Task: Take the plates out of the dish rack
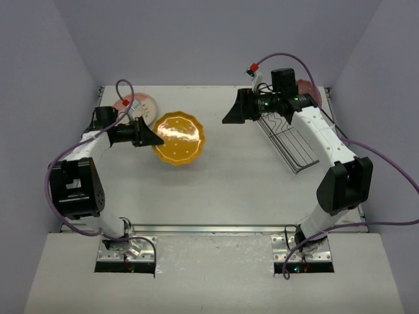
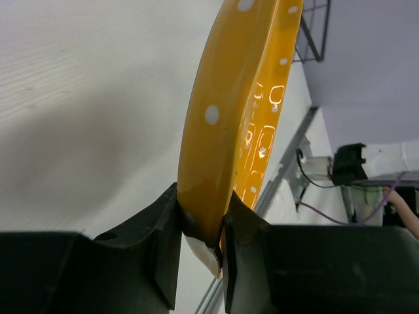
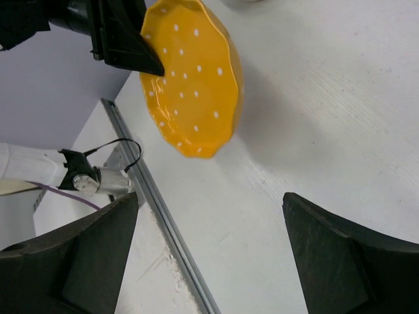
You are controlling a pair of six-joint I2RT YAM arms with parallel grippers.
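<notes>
Left gripper [image 2: 204, 239] closed on rim of yellow-orange plate [image 1: 178, 137], plate tilted over table [image 1: 222, 196] near far-left corner. Right gripper [image 3: 209, 222] wide open, empty, beside dish rack [image 1: 291, 145] at far-right edge. Risk: narrow rim grip lets plate pivot or slip onto table

Plate [image 1: 180, 137] in left tool [image 1: 158, 139] is left of dish rack [image 1: 291, 144] (well apart)

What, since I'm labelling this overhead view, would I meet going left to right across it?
Pink plate, yellow plate, right claw, dish rack.
</notes>
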